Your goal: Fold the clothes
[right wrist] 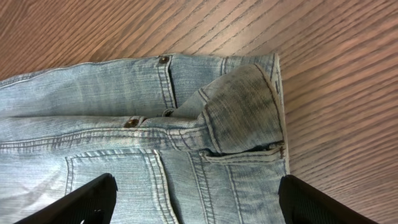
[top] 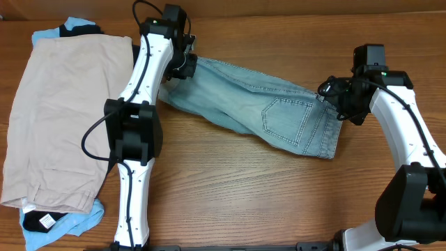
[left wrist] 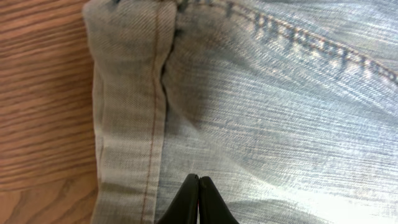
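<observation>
The faded light-blue denim shorts [top: 258, 104] lie spread across the middle of the wooden table, back pocket up. My left gripper [top: 182, 66] is over the shorts' left leg end. In the left wrist view its jaws [left wrist: 198, 177] are shut, tips over the denim [left wrist: 280, 112] just right of the stitched hem, with no cloth visible between them. My right gripper [top: 338, 104] hovers at the waistband end. In the right wrist view it [right wrist: 197, 180] is wide open, straddling the waistband corner and pocket of the shorts [right wrist: 155, 112].
A beige garment [top: 63, 111] lies folded at the left, on top of a sky-blue garment [top: 70, 226] and a black one [top: 35, 222] that stick out beneath it. Bare wood table [top: 244, 188] lies in front of the shorts.
</observation>
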Motion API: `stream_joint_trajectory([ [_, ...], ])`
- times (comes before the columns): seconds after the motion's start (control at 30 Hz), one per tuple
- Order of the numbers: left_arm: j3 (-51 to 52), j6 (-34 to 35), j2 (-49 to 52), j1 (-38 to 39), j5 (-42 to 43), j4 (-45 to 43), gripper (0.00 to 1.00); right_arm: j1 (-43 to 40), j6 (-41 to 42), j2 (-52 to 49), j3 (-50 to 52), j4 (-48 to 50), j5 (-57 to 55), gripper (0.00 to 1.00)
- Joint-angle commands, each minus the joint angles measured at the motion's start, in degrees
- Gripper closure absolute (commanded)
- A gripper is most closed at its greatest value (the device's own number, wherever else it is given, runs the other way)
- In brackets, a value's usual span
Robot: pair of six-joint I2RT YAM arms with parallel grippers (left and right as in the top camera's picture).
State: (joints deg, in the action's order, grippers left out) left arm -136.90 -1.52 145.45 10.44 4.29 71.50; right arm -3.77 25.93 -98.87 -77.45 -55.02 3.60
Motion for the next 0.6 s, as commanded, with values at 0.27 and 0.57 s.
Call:
stream_joint_trajectory([
  [0.27, -0.81, -0.63, 6.16, -0.35, -1.92, -1.51, 0.96, -0.48, 0.76, 0.44, 0.33, -0.07, 2.12, 0.20],
  [0.57, -0.81, -0.63, 6.19, -1.11, -1.92, -1.29, 0.96, -5.14, -10.05, 0.42, 0.37, 3.02, 18.99, 0.18],
])
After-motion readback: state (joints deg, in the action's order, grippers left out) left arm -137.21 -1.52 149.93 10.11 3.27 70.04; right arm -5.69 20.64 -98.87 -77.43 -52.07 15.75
